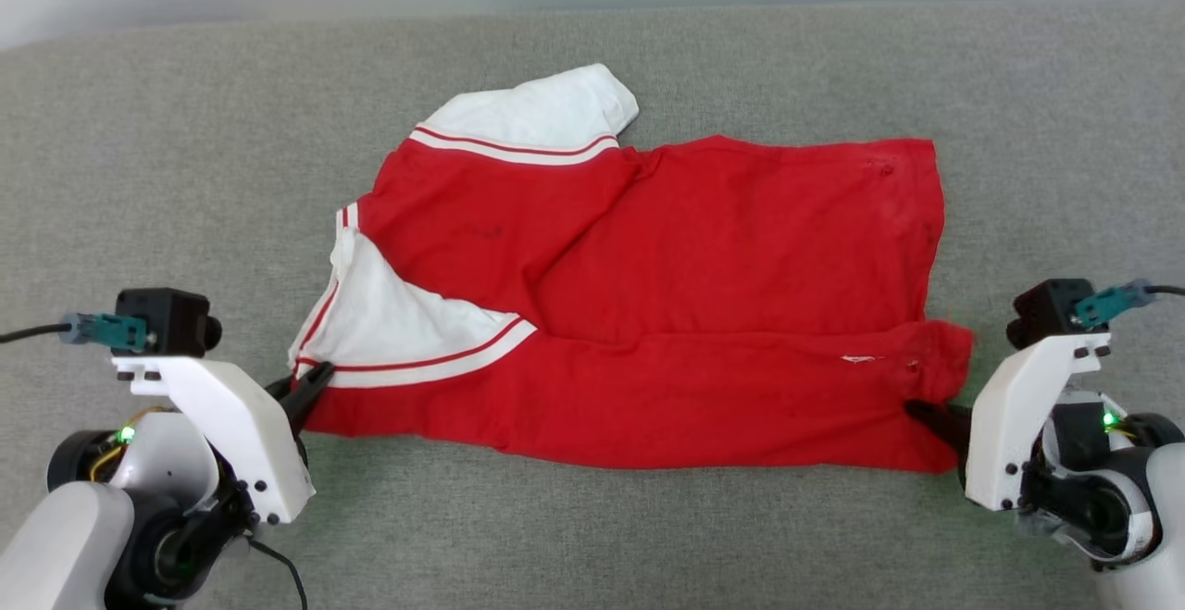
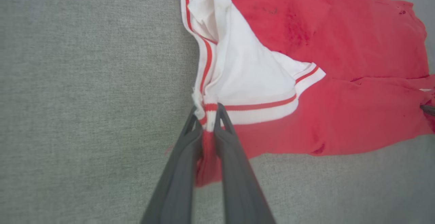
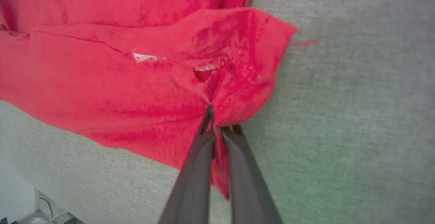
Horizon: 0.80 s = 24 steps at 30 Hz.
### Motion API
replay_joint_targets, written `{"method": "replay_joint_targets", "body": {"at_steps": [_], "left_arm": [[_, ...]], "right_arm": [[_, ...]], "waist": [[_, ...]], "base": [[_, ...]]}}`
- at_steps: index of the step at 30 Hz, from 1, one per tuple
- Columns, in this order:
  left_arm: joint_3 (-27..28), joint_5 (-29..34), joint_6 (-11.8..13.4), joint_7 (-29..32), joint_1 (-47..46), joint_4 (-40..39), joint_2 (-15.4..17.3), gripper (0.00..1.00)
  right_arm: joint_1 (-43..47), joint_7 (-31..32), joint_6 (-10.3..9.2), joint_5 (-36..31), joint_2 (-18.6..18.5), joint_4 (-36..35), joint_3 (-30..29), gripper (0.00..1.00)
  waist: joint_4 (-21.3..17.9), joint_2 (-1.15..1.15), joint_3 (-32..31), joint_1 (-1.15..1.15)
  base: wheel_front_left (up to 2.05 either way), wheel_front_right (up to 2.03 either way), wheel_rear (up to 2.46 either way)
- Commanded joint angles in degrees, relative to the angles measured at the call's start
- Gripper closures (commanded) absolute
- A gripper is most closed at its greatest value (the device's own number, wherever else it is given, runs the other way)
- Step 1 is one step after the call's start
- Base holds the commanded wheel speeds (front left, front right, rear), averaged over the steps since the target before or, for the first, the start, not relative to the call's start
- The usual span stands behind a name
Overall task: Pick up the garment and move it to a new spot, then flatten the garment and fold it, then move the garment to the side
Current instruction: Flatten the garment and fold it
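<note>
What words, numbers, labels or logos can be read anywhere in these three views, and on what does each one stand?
No text can be read in these views.
On the red jersey shirt with white short sleeves and striped trim: faint dark marks in the cloth, too faint to read.
On the shirt's folded near flap: a small white scrap, blurred, with no letters legible.

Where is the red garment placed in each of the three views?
Head view: the garment lies across the middle of the grey surface, between the left gripper and the right gripper.
Left wrist view: the garment is at the upper right, jaws closed on its striped sleeve trim.
Right wrist view: the garment is at the upper left, jaws closed on a red corner.
Shared landmark: the long fold edge across the red cloth.
</note>
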Motion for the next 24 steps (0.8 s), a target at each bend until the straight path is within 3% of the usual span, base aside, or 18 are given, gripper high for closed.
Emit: {"method": "replay_joint_targets", "body": {"at_steps": [1, 13, 21, 24], "left_arm": [[-0.19, 0.13, -0.22, -0.34, 0.65, 0.26, -0.11, 1.0], [-0.68, -0.38, 0.1, -1.77, 6.2, 1.32, -0.04, 1.0], [-1.16, -1.72, 2.56, -0.57, 13.94, 0.64, 0.4, 1.0], [-1.24, -2.82, 2.98, -1.36, 15.79, 2.03, -1.21, 1.0]], "right_arm": [[0.44, -0.13, -0.02, 0.45, 0.21, 1.06, 0.98, 1.0], [3.99, -3.71, -0.02, 2.43, -2.37, -0.66, 2.6, 1.0], [11.31, -0.31, -0.02, 1.63, -2.02, -4.71, 0.62, 1.0], [13.81, 0.52, -0.02, 0.99, -1.22, -5.26, -0.47, 0.98]], "waist": [[0.0, 0.0, -0.75, 0.0], [0.06, 0.0, -11.12, 0.0], [-0.22, 0.0, -15.15, 0.0], [-0.46, 0.0, -15.1, 0.0]], "base": [[0.0, 0.0, 0.0], [0.0, 0.0, 0.0], [0.0, 0.0, 0.0], [0.0, 0.0, 0.0]]}}
